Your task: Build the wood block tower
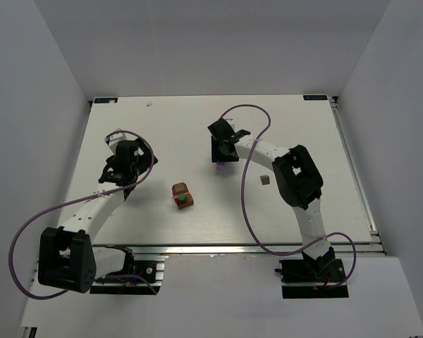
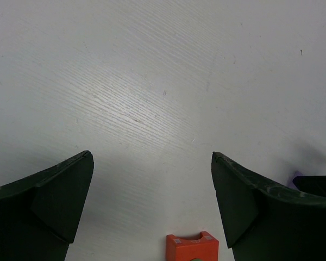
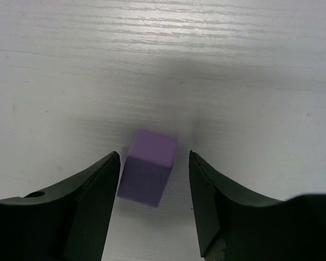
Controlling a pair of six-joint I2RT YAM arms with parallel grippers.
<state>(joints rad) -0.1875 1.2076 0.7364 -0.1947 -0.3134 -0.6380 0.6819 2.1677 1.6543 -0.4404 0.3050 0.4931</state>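
A small stack (image 1: pixel 182 196) of brown, red-orange and green blocks stands mid-table. The red-orange block (image 2: pixel 191 247) shows at the bottom edge of the left wrist view, with a notch in its top. My left gripper (image 1: pixel 121 169) (image 2: pixel 152 157) is open and empty, left of the stack and apart from it. My right gripper (image 1: pixel 221 156) (image 3: pixel 154 155) is open and straddles the lilac cube (image 3: pixel 149 168) (image 1: pixel 219 167), which rests on the table close to the left finger. A dark grey-brown block (image 1: pixel 265 180) lies alone beside the right arm.
The white table (image 1: pixel 169 134) is closed in by white walls on the left, back and right. An aluminium rail (image 1: pixel 254 248) runs along the near edge. Purple cables (image 1: pixel 248 211) loop from both arms over the table.
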